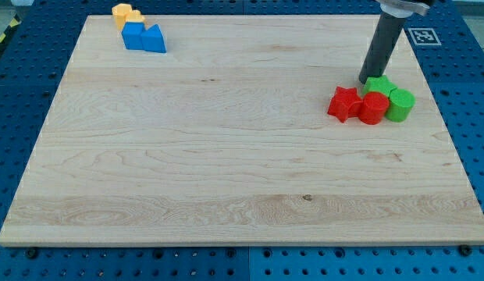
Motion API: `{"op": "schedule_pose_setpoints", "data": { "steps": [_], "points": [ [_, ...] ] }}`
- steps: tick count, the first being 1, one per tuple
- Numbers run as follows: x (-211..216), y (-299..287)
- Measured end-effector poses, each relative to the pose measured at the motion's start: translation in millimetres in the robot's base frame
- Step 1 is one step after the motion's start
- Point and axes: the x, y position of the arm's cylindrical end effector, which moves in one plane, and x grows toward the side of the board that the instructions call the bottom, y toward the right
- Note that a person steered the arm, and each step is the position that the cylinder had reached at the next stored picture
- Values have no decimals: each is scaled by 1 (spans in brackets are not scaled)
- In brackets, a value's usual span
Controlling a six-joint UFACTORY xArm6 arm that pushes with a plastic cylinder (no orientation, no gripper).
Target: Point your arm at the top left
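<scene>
On my feed, the desk point(226, 156) is pale blond wood with fine brown grain streaks running across it and one small dark knot toward the view's bottom. It sits on a deep blue pegboard point(23, 86) dotted with dark holes; a yellow-and-black striped strip point(4, 35) shows at the view's top left, and a black-and-white square marker point(423, 36) at the top right. My rod point(382, 43) is dark charcoal grey, my tip point(365, 80) included. The blocks: an orange-yellow block point(126, 14), a bright blue block point(144, 37), a red star point(345, 104), a red cylinder point(373, 108), a lime-green cylinder point(399, 104) and a green block point(379, 84).
</scene>
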Motion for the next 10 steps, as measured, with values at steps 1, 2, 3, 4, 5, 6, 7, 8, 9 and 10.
{"op": "schedule_pose_setpoints", "data": {
  "steps": [1,2,3,4,5,6,7,8,9,10],
  "points": [
    [8,6],
    [1,6],
    [-37,-2],
    [-86,-60],
    [-124,-141],
    [-156,-208],
    [-178,-260],
    [-179,-284],
    [-139,-285],
    [-76,-298]
  ]
}}
